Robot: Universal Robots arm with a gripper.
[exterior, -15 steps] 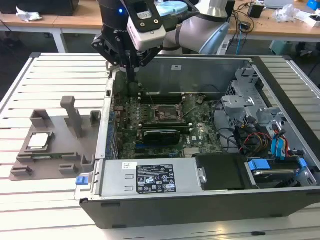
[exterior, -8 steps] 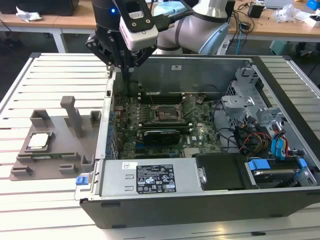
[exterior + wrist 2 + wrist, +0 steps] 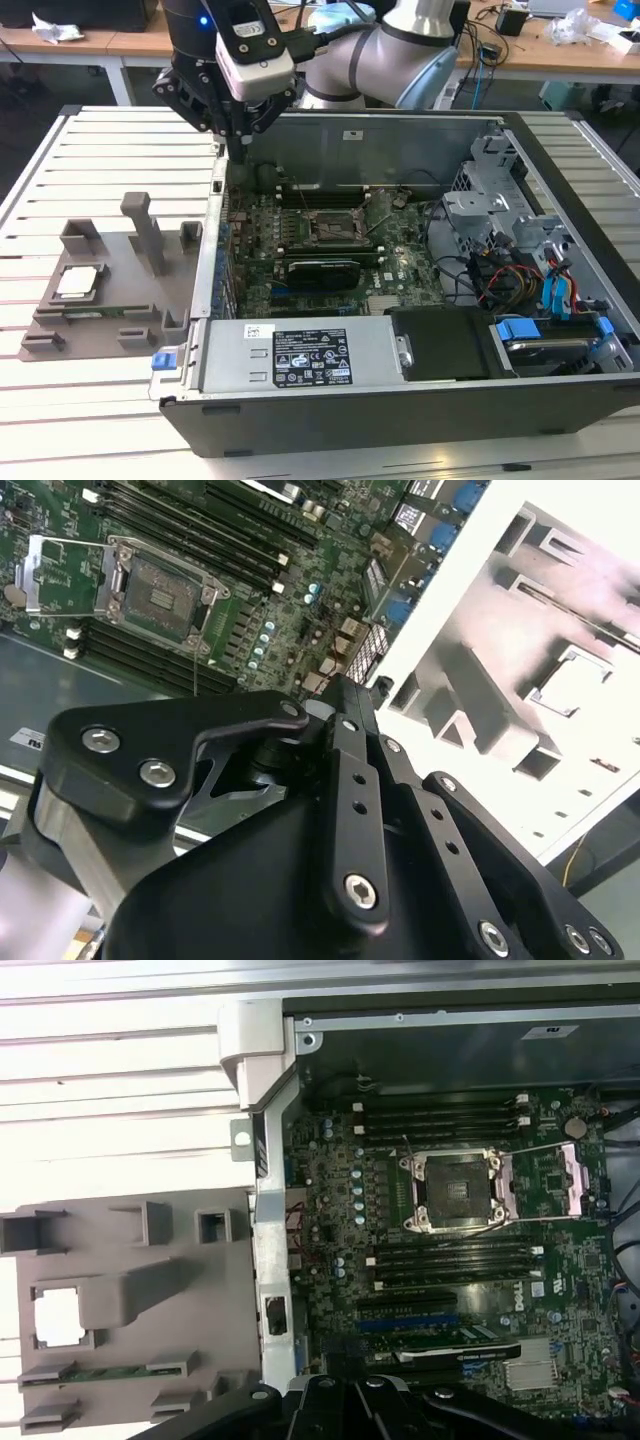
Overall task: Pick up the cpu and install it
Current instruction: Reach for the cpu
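exterior: high over case [image 3: 400,410] | both wrist views: downward (share socket [image 3: 455,1192] [image 3: 160,595])

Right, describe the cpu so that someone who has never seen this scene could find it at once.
Start at the open case; on the exterior view's left of it lies a grey tray. The cpu sits flat in a recess of it: the one pale silver square, unlike the grey posts and thin green strip nearby.

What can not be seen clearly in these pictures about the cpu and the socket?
Print on the cpu: glares plain white in the first wrist view, too small in the exterior view.
Contacts inside the socket: too small in both wrist views.
Grey holder: cut off by the first wrist view's edge.
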